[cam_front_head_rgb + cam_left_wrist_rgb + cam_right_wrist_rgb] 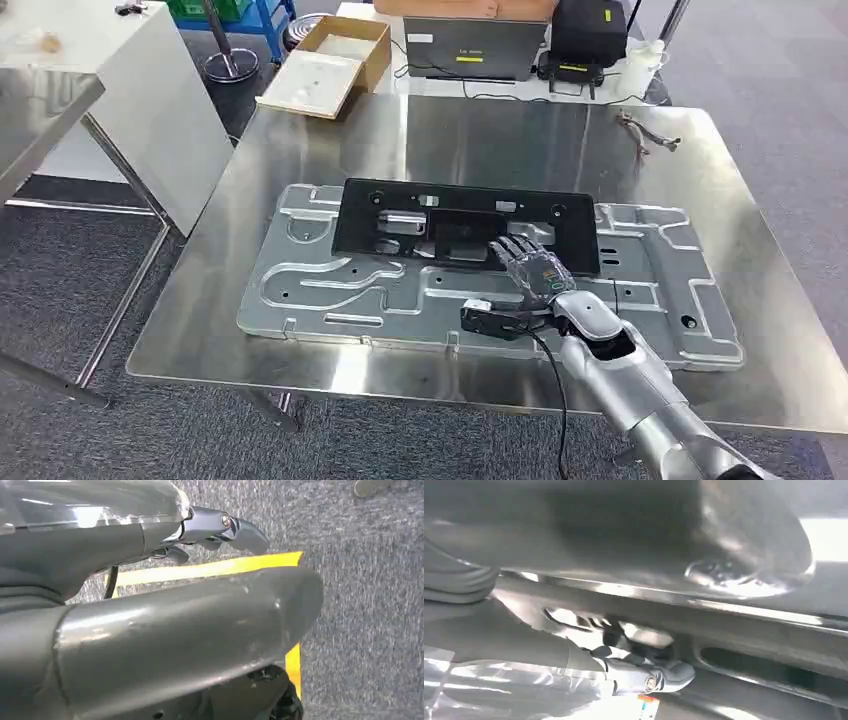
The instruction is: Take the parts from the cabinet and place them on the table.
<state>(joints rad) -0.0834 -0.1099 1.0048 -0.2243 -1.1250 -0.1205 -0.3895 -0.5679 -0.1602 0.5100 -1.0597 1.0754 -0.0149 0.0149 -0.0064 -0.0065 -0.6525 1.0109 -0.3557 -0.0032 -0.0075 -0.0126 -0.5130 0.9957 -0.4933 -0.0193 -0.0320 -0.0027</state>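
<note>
A black plastic panel lies flat on a large stamped metal plate, which rests on the steel table. My right hand sits at the panel's near right edge. Its fingers are spread and lie over that edge, and the thumb points out to the left above the plate. It grips nothing that I can see. In the right wrist view the right hand is low over the metal plate. My left hand hangs over grey carpet, fingers loosely extended and holding nothing.
A small wire bundle lies at the table's far right. Beyond the table are an open cardboard box, a grey case and a black device. A white cabinet stands at the left. Yellow floor tape runs under my left hand.
</note>
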